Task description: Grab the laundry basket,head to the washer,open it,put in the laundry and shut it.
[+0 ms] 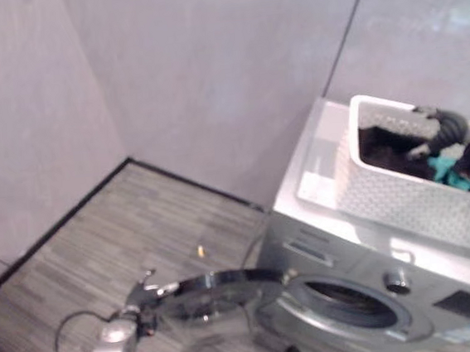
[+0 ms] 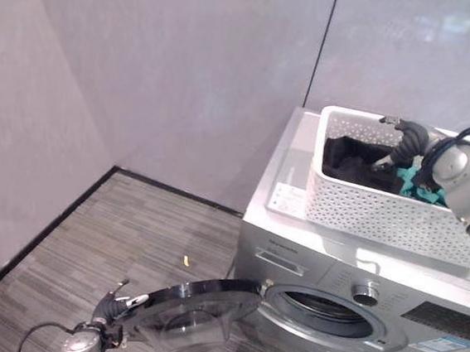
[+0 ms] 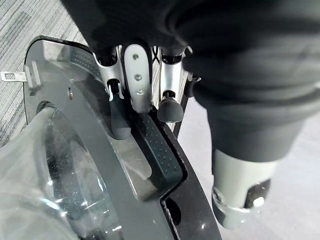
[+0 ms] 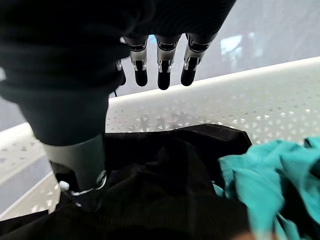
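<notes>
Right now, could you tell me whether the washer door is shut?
No, the washer door stands swung wide open, with the left hand at its outer edge.

silver hand (image 2: 114, 306), dark ribbed cover

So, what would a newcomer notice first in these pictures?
Probably the washer with its round door swung wide open, the left robot hand at the door's outer edge. Then the white laundry basket on top of the washer, where the right robot hand reaches over black and teal clothes.
</notes>
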